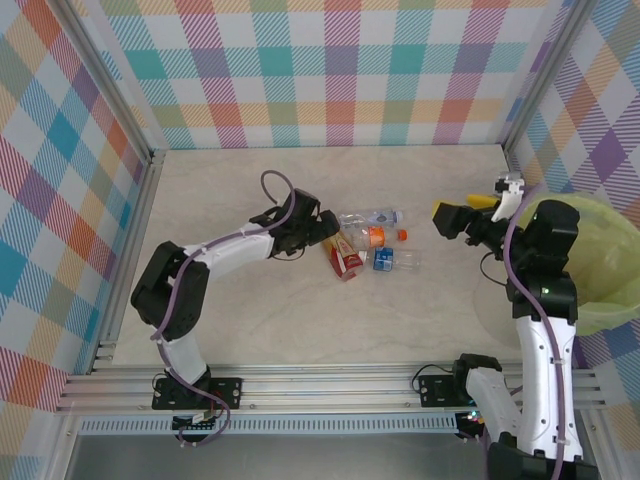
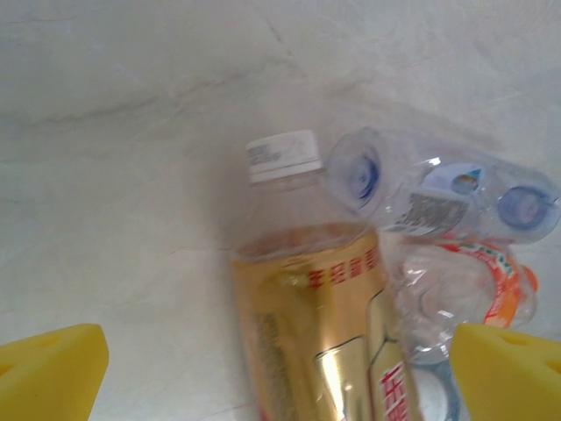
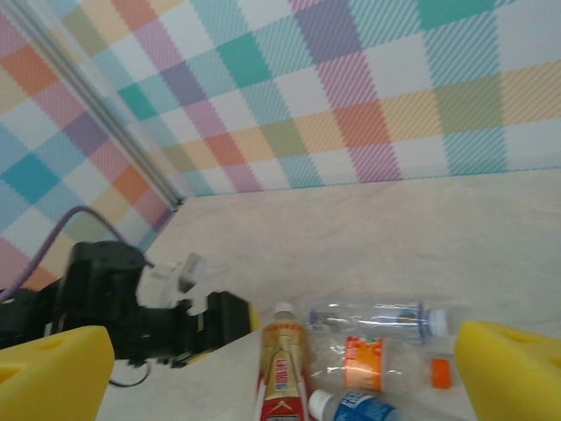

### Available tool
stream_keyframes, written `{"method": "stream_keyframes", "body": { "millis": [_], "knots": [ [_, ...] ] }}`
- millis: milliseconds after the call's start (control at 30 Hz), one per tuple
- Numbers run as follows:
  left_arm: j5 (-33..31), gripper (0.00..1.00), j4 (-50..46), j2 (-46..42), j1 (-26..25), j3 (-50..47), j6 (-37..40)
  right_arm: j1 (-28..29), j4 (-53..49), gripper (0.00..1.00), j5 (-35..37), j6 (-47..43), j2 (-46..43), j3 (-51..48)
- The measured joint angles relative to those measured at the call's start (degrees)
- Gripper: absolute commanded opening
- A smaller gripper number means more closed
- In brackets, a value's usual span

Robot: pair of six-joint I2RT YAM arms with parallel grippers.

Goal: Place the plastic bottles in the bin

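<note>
You have four bottles (image 1: 368, 242) lying in a huddle on the table (image 1: 250, 320), well to the left of the bin (image 1: 610, 270). They are a gold-and-red bottle (image 2: 316, 324), an orange-labelled bottle (image 1: 368, 238), a blue-labelled bottle (image 1: 392, 260) and a clear bottle (image 1: 375, 216). Your left gripper (image 1: 322, 232) is low on the side of the huddle away from the bin. Its fingers are spread wide and it points at the gold-and-red bottle. Your right gripper (image 1: 460, 208) hangs between the huddle and the bin, also spread wide and holding nothing.
</note>
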Motion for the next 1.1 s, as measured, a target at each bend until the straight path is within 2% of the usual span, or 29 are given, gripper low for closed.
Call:
{"method": "stream_keyframes", "body": {
  "millis": [133,300,467,600,867,1100],
  "knots": [
    [-0.1,0.97,-2.2,4.2,-1.3,4.3,-1.9,2.0,1.0,1.00,-1.8,1.2,-0.6,-1.4],
    [-2.2,0.89,-6.5,8.9,-2.2,8.5,-3.7,3.1,1.3,1.00,-2.3,2.1,-2.0,-3.2],
    [-5.1,0.85,-8.4,11.1,-2.8,10.4,-5.4,3.4,1.4,1.00,-2.5,2.3,-2.4,-4.0],
    [-5.5,0.78,-8.7,12.7,-2.9,10.7,-6.4,4.2,2.3,1.00,-3.1,2.7,-2.4,-5.6],
    [-3.5,0.57,-6.2,14.1,-2.9,10.2,-6.0,9.1,3.7,1.00,-2.8,3.8,-1.2,-7.2],
    [-0.7,0.54,0.6,10.9,-2.4,4.3,-3.3,13.8,5.6,1.00,1.2,4.0,-0.4,-8.5]
  ]
}}
